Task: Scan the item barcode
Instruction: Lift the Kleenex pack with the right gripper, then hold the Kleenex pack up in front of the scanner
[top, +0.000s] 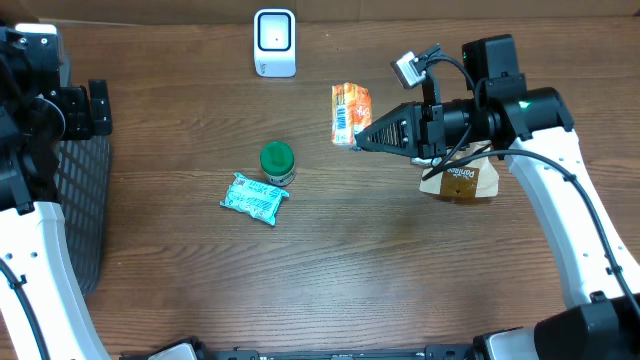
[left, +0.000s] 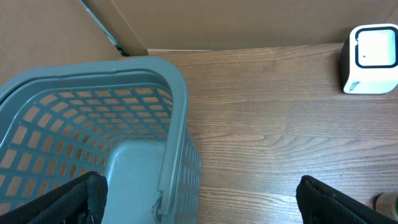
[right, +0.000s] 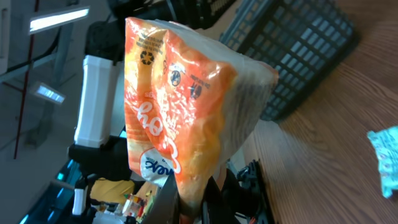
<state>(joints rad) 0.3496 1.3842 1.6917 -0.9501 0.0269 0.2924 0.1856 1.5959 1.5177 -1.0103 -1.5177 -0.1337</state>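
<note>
**Wood-grain table becomes checkout lane as robot lifts snack bag toward scanner**

Wood-grain table (top: 400, 270), mid-task: an orange snack bag (top: 351, 113) hangs above the surface, pinched at one end by the right gripper (top: 357, 141), whose fingers are clamped tight on the bag's edge. The grip at the seam leaves the bag's printed faces uncovered, apparently so its code can be shown to a reader. From the right wrist camera the bag rises straight up from the jaws.

The white scanner (top: 274, 42) stands upright at the table's far edge, near the bag but apart from it, to its left in the overhead view. The bag likely has to be carried closer and turned to face that window.

A green-lidded jar (top: 277, 163) and a teal packet (top: 255, 198) lie just beside each other mid-table, and a brown pouch (top: 462, 184) sits under the right arm, seemingly awaiting their turn.

The left gripper (top: 95, 108) hovers with fingers spread wide and empty over a grey basket (left: 93, 130) at the table's left edge.
</note>
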